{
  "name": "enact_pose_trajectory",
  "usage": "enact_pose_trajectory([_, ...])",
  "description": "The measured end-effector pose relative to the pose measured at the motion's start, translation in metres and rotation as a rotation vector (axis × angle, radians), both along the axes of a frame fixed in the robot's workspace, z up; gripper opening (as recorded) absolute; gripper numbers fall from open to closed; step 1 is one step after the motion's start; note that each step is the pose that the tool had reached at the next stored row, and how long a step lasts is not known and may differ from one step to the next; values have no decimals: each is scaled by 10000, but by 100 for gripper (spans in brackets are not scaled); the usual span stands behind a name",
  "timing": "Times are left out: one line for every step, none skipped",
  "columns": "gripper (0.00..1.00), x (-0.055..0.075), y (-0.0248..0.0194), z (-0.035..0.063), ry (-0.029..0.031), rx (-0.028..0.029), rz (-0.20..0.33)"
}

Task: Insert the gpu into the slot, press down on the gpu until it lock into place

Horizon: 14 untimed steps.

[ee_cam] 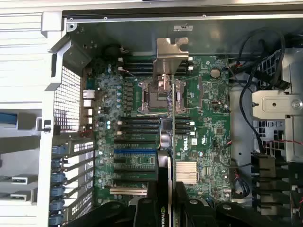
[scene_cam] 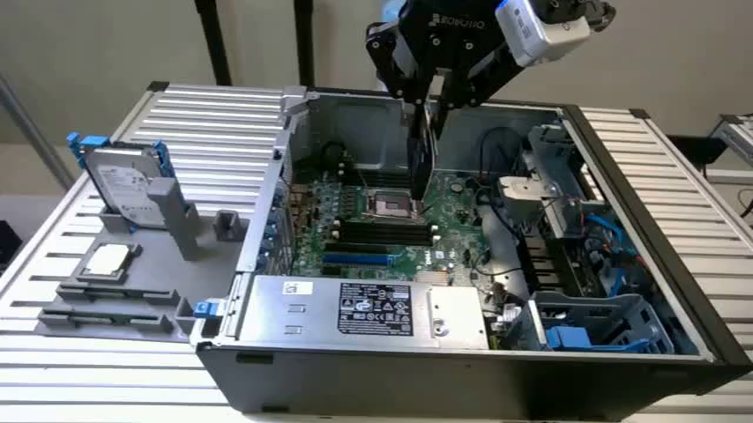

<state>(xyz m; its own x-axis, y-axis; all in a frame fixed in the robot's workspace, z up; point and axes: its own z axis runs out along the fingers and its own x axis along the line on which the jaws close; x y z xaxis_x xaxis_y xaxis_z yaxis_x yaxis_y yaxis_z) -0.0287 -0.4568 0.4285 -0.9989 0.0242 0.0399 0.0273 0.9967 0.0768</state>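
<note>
Gpu [scene_cam: 421, 150] edge-on, clamped in tool [scene_cam: 426, 99] above motherboard [scene_cam: 453, 225], clear of blue slot [scene_cam: 356, 261]; tool top cut off

A plain, pale beige wall [scene_cam: 94, 44] stands at the back in soft, even light. Two black upright poles [scene_cam: 215, 40] rise before it, behind a counter [scene_cam: 200, 115] of ribbed silver aluminium slats.

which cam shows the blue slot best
The wrist view: the slot shows along most of its length, seen from above, up to the gpu held in the tool. The exterior view gives the slot as a short, slanted blue strip.
</note>
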Motion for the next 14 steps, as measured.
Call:
enact_pose_trajectory([26, 0, 0, 0, 0, 0, 0])
enact_pose_trajectory([26, 0, 0, 0, 0, 0, 0])
enact_pose_trajectory([26, 0, 0, 0, 0, 0, -1])
enact_pose_trajectory([26, 0, 0, 0, 0, 0, 0])
enact_pose_trajectory([26, 0, 0, 0, 0, 0, 0])
enact_pose_trajectory([26, 0, 0, 0, 0, 0, 0])
enact_pose_trajectory([26, 0, 0, 0, 0, 0, 0])
enact_pose_trajectory([26, 0, 0, 0, 0, 0, 0])
enact_pose_trajectory([26, 0, 0, 0, 0, 0, 0])
enact_pose_trajectory([26, 0, 0, 0, 0, 0, 0])
enact_pose_trajectory([26, 0, 0, 0, 0, 0, 0])
enact_pose_trajectory([26, 0, 0, 0, 0, 0, 0])
enact_pose_trajectory([26, 0, 0, 0, 1, -1, 0])
enact_pose_trajectory([26, 0, 0, 0, 0, 0, -1])
